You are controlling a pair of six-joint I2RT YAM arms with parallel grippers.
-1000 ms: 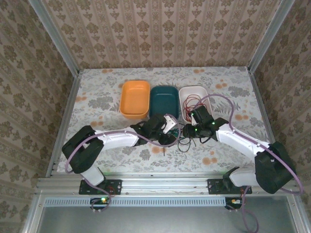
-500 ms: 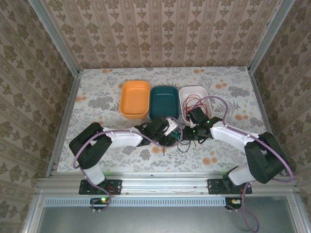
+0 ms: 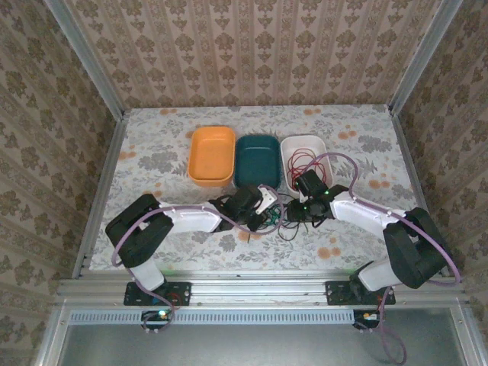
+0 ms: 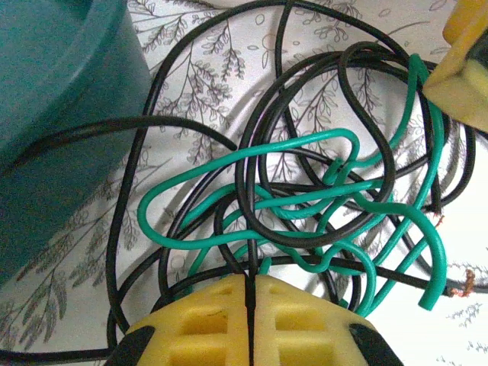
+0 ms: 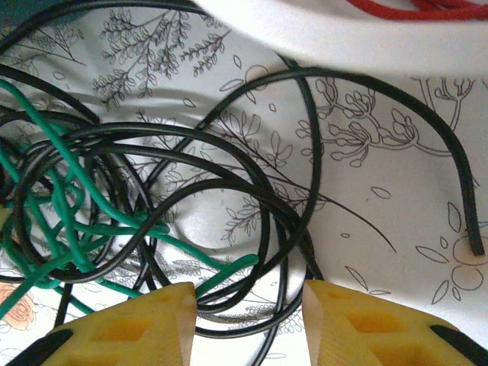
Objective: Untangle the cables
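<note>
A tangle of thin black cables and a green cable lies on the floral tabletop in front of the bins, seen from above as a dark knot. My left gripper is shut, with one black cable pinched between its yellow fingers at the near edge of the tangle. My right gripper stands open on the tangle's other side, with black loops and a green cable end lying between its fingers. A red cable sits in the white bin.
An orange bin, a teal bin and the white bin stand in a row behind the tangle. The teal bin's wall is close to my left gripper's left. The two grippers sit close together.
My left gripper's jaws have closed on a black cable. The right arm has drawn in toward the tangle and its jaws have widened a little.
</note>
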